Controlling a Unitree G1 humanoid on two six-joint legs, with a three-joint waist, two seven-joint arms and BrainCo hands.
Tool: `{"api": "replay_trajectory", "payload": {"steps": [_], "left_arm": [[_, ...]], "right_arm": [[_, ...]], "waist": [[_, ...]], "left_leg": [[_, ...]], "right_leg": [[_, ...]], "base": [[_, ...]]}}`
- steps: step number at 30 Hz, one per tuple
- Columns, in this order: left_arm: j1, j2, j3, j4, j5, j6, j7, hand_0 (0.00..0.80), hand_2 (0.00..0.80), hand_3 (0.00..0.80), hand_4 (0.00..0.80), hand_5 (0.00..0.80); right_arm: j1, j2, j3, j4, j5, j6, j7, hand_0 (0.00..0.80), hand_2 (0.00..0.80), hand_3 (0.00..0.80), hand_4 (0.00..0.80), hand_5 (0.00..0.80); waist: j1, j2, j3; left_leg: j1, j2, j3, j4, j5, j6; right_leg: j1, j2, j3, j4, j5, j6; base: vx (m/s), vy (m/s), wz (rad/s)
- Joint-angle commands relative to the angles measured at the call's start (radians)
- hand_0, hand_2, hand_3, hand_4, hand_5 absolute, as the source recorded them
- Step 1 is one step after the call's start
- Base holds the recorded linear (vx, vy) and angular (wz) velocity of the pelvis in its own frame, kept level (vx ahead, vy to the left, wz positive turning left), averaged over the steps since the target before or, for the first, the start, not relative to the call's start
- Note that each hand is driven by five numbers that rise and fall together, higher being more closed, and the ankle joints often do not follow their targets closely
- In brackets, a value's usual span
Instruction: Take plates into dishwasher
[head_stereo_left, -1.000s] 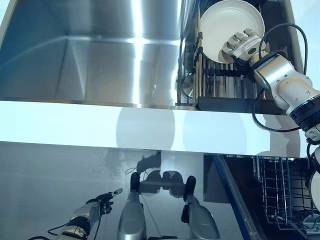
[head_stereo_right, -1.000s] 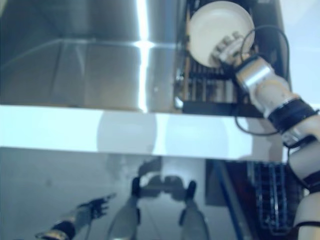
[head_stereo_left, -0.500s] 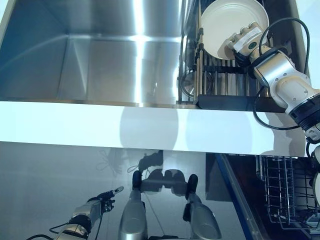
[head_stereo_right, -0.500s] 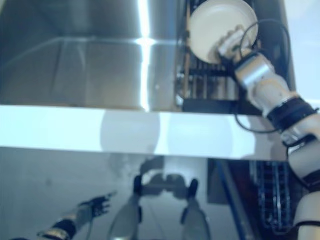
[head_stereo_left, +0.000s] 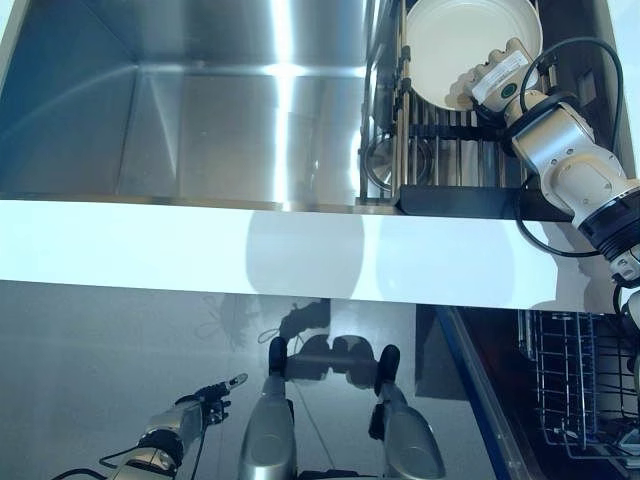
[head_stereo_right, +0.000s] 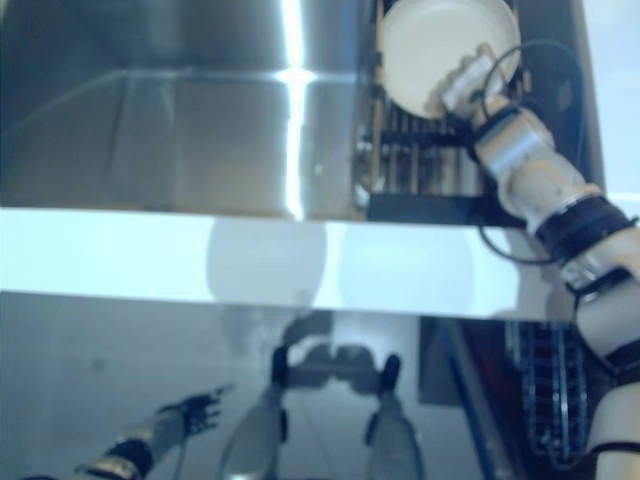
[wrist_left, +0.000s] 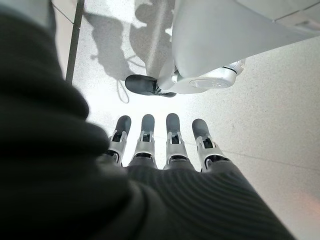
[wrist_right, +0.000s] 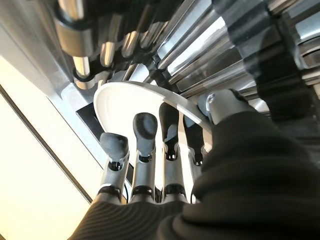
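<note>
A white plate (head_stereo_left: 455, 45) lies nearly flat in a dark dish rack (head_stereo_left: 450, 190) at the right side of the steel sink (head_stereo_left: 200, 120). My right hand (head_stereo_left: 493, 82) is at the plate's lower right rim. In the right wrist view the fingers (wrist_right: 142, 150) lie against one face of the plate (wrist_right: 120, 97) and the thumb (wrist_right: 222, 105) sits on the other side of the rim, pinching it. My left hand (head_stereo_left: 195, 415) hangs low at the lower left, fingers straight and empty, as the left wrist view (wrist_left: 160, 145) shows.
The white counter edge (head_stereo_left: 250, 250) runs across in front of the sink. The open dishwasher's wire basket (head_stereo_left: 575, 385) is at the lower right, below the counter. A round metal item (head_stereo_left: 385, 165) sits in the rack beside the plate.
The whole picture has shifted a little, so the camera moved. My right hand and the plate sit slightly higher and further right in the view; the hand has just closed on the plate. The left hand hangs still.
</note>
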Motion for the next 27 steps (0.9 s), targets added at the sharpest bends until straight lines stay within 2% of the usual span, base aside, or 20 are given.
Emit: {"api": "replay_trajectory", "payload": {"steps": [1, 10, 22, 27], "left_arm": [[-0.018, 0.013, -0.082, 0.036, 0.001, -0.004, -0.008, 0.0, 0.0, 0.0, 0.0, 0.0], [0.01, 0.018, -0.067, 0.043, 0.023, -0.022, -0.024, 0.0, 0.0, 0.0, 0.0, 0.0], [0.056, 0.025, -0.052, 0.054, 0.046, -0.036, -0.035, 0.0, 0.0, 0.0, 0.0, 0.0], [0.075, 0.025, -0.043, 0.062, 0.059, -0.044, -0.034, 0.0, 0.0, 0.0, 0.0, 0.0]], "right_arm": [[-0.157, -0.04, 0.023, 0.045, -0.041, 0.078, -0.071, 0.8, 0.8, 0.8, 0.8, 0.8], [-0.145, -0.062, 0.018, 0.057, -0.08, 0.073, -0.089, 0.8, 0.8, 0.8, 0.8, 0.8], [-0.146, -0.111, 0.018, 0.065, -0.179, 0.048, -0.054, 0.8, 0.8, 0.8, 0.8, 0.8], [-0.135, -0.13, 0.013, 0.066, -0.162, 0.036, -0.048, 0.8, 0.8, 0.8, 0.8, 0.8]], "waist": [[0.029, -0.046, -0.009], [0.027, -0.056, -0.051], [0.022, -0.079, -0.127], [0.02, -0.094, -0.157]], "left_leg": [[-0.003, -0.036, -0.003, -0.005, -0.006, 0.054], [0.019, -0.03, -0.002, -0.005, -0.015, 0.053], [0.061, -0.023, -0.001, -0.005, -0.028, 0.048], [0.08, -0.018, 0.002, -0.005, -0.034, 0.046]], "right_leg": [[-0.002, -0.052, 0.014, 0.008, 0.002, 0.061], [0.022, -0.047, 0.016, 0.002, -0.003, 0.06], [0.068, -0.044, 0.018, -0.001, -0.017, 0.061], [0.088, -0.041, 0.02, -0.001, -0.026, 0.062]], "base": [[0.0, 0.0, 0.0], [0.0, 0.0, 0.0], [0.0, 0.0, 0.0], [0.006, 0.004, 0.0]]}}
